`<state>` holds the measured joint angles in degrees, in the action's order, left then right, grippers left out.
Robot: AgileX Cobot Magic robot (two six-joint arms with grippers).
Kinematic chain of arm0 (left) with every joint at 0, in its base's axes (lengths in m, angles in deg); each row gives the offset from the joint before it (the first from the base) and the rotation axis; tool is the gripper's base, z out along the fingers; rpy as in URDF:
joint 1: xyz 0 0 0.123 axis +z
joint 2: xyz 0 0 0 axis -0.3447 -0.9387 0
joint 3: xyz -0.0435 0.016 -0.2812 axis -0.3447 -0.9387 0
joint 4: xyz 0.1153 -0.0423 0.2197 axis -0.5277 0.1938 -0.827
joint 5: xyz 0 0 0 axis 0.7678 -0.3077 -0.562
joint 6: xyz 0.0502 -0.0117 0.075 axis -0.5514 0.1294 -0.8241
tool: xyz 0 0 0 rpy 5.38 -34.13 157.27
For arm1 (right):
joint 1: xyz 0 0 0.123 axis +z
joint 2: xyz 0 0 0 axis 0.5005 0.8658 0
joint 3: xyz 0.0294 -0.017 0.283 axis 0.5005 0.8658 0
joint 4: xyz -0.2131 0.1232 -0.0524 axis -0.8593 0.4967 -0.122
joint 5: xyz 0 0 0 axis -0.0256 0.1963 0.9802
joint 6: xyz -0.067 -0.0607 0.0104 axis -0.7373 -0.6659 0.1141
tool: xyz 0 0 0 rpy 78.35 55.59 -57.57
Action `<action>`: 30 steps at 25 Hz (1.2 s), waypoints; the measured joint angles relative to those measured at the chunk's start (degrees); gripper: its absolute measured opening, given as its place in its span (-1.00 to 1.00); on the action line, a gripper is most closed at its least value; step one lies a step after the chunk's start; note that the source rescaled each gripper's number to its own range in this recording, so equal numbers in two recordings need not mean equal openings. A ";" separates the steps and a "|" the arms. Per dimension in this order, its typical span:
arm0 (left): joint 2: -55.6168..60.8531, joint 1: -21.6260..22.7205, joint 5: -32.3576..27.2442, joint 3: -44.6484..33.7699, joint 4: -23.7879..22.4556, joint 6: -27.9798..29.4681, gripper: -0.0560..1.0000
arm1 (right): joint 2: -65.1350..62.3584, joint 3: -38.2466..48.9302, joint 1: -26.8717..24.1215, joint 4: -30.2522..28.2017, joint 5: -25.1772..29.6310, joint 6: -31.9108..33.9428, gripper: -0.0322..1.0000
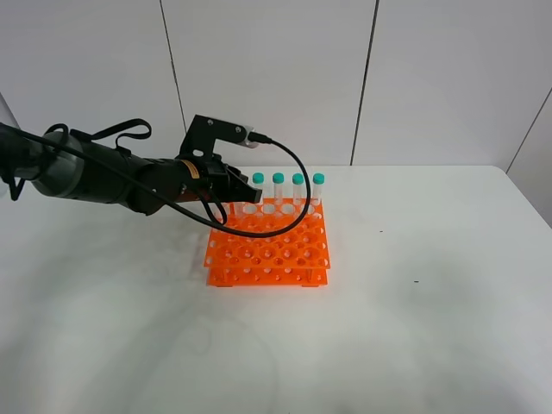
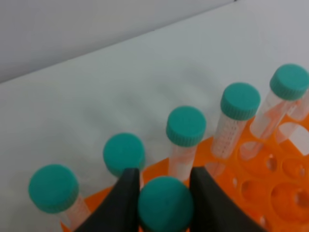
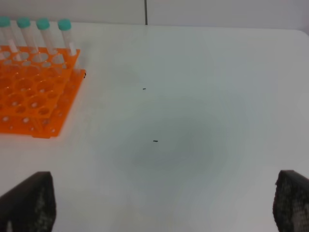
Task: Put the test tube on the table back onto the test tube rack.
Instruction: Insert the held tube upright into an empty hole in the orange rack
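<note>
left claw clamped on the teal cap of a test tube, black fingers pressed to either side of the cap. tube body hidden below the cap in the wrist view, so how deep it sits in the rack cannot be told. held tube is over the back left part of the orange rack, just in front of the back row. back row of the rack holds capped tubes standing upright: five count in the left wrist view, four show clear of the arm in the high view. left arm reaches in from the left of the rack, black cable looping over the rack's back half. rest of the rack's holes look empty, front rows bare orange grid. rack sits on the white table. right claw spread wide, nothing between its fingers, hovering over bare table well to the right of the rack. a few tiny dark specks on the table right of the rack.
</note>
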<state>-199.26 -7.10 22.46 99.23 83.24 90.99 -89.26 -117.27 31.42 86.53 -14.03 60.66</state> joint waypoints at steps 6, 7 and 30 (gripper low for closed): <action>-1.27 0.00 1.28 0.00 0.00 -0.02 -0.88 | 0.00 0.00 0.00 0.06 0.00 0.00 1.00; -1.41 0.00 1.73 0.00 0.00 -0.02 -0.88 | 0.00 0.00 0.00 0.06 0.00 0.00 1.00; -3.48 0.00 3.11 0.00 0.00 -0.13 -0.88 | 0.00 0.00 0.00 0.22 0.00 0.04 1.00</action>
<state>-202.74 -7.10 25.57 99.23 83.24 90.85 -89.26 -117.27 31.42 86.75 -14.03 60.70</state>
